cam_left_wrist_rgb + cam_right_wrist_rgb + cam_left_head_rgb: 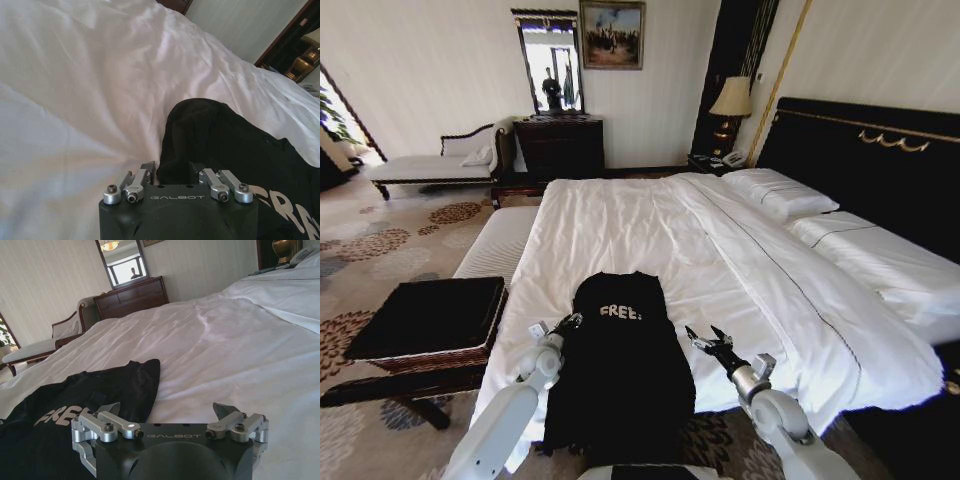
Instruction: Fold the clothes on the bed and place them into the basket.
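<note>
head view: black "free!" t-shirt [620, 375] flat at foot of bed [740, 260], basket [425, 320] to our left. left gripper [563, 325] and right gripper [705, 340] flank it, left fingers closing, right fingers spread.

left wrist: we'd pinch sleeve edge only, not duvet [75, 100].

right wrist: open jaws beside shirt; match heights.

- Daylight is coming in from the doorway [335, 125] at far left and is bouncing off the mirror [549, 62]; I'm seeing the lamp [731, 98] glowing warm.
- White duvet [650, 235] is looking dim grey-pink on the left wrist view [75, 75], and folds are showing.
- Black T-shirt [620, 370] is crushing to flat black; only the lettering is reading.
- Head view is bowing at the edges, wide-angle.
- Wrist views are looking soft and hazy.
</note>
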### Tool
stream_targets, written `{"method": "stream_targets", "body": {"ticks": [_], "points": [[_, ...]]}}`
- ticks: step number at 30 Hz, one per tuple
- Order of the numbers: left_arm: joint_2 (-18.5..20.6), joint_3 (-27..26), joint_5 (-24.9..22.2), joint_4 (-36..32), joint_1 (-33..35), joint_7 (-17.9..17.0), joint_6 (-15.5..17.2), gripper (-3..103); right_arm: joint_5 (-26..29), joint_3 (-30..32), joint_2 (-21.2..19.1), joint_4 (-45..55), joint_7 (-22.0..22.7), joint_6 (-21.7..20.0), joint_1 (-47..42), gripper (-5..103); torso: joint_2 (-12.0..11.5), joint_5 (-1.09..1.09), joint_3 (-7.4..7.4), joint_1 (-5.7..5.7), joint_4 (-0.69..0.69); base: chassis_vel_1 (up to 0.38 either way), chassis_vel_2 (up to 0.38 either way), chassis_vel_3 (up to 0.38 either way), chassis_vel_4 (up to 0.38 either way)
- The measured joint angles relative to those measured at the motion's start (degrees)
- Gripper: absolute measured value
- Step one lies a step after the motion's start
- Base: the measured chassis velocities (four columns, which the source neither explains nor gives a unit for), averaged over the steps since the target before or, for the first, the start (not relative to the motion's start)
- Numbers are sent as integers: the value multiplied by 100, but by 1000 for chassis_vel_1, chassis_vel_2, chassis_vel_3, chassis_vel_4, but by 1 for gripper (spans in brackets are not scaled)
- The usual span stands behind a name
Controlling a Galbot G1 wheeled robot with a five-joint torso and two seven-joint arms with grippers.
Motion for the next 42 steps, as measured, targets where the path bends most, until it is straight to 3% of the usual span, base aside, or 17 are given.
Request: {"method": "stream_targets", "body": {"ticks": [5, 7, 9, 11, 18, 32, 36, 39, 42], "points": [[-2, -18, 87, -13, -21, -50, -10, 15, -9, -38, 32, 0, -1, -5, 9, 100, 0, 0, 0, 0, 0, 0, 0, 0, 0], [6, -24, 101, -8, -40, -56, -16, 15, -11, -42, 40, 0, -1, -5, 10, 100, 0, 0, 0, 0, 0, 0, 0, 0, 0], [39, -28, 119, 0, -74, -62, -21, 4, -16, -45, 48, 0, -1, -6, 9, 100, 0, 0, 0, 0, 0, 0, 0, 0, 0], [59, -31, 125, 6, -92, -64, -24, 2, -18, -45, 52, 5, -3, -6, 4, 100, 0, 1, 0, 0, 0, 0, 0, 0, 0], [142, -60, 264, 71, -178, -64, -64, 0, -30, -42, 70, 28, -11, -8, -23, 100, 0, 0, 0, 0, 0, 0, 0, 0, 0], [512, 100, 1490, 228, -544, -142, -81, 0, -60, -155, 151, 9, -23, -7, 93, 100, 0, 0, 0, 0, -1, 0, 0, 0, 0], [637, 120, 1886, 243, -568, -147, -50, 0, -46, -193, 127, -1, -23, -7, 131, 100, 0, 0, 0, 0, 0, 0, 0, 0, 0], [870, 233, 2799, 94, -548, -93, -41, 0, -32, -287, 53, -48, -25, -3, 211, 100, 0, 0, 0, 0, -1, 0, 0, 0, 0], [1020, 406, 3174, -54, -568, -41, -16, 0, -24, -349, 44, -68, -26, -2, 262, 100, 0, 1, 0, 0, 3, 0, 0, 0, 0]]}}
